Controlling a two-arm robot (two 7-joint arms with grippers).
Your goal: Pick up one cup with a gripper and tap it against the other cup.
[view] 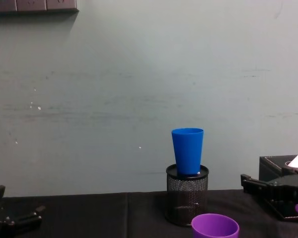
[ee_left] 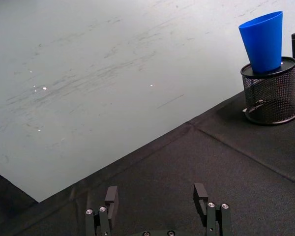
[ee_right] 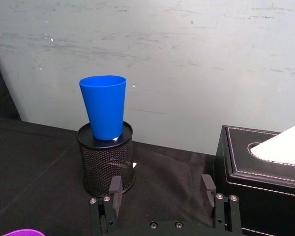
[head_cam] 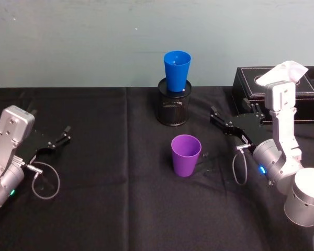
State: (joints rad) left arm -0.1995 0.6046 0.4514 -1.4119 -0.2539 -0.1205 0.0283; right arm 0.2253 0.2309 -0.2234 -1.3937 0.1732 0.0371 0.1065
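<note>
Black cloth covers the surface before a pale wall. Near its middle stands the purple cup, upright. Toward the far edge, the blue cup sits on a black mesh pen holder. Left gripper and right gripper flank them near the side edges, fingers released, touching nothing.

black-clothed table | purple cup | mesh holder | tissue box
</note>
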